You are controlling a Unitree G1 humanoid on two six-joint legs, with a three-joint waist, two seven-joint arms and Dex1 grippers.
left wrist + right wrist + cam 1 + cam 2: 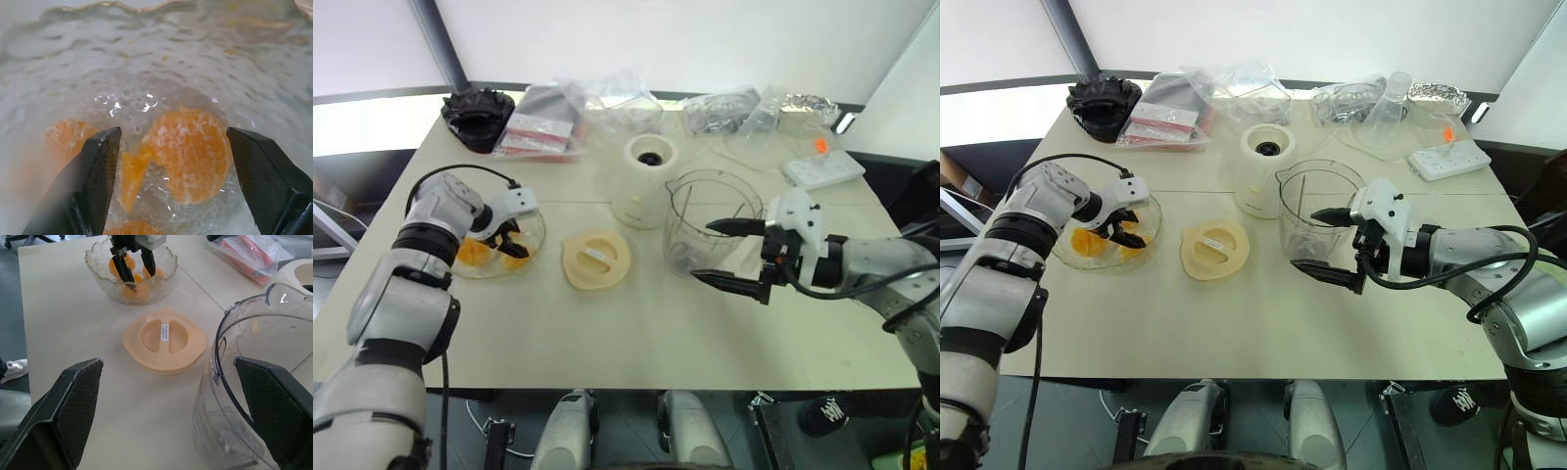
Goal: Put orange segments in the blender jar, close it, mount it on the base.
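Several orange segments lie in a shallow clear bowl on the left of the table. My left gripper reaches down into that bowl, jaws open, with one segment between the fingers and nothing gripped. The clear blender jar stands upright in the middle right, without a lid. My right gripper hovers wide open right beside the jar's near side, not closed on it. The cream-white base stands just left of the jar, and its dark socket faces up.
A flat round cream lid lies between the bowl and the jar. Plastic bags and a black part line the back edge. A white power strip lies at the back right.
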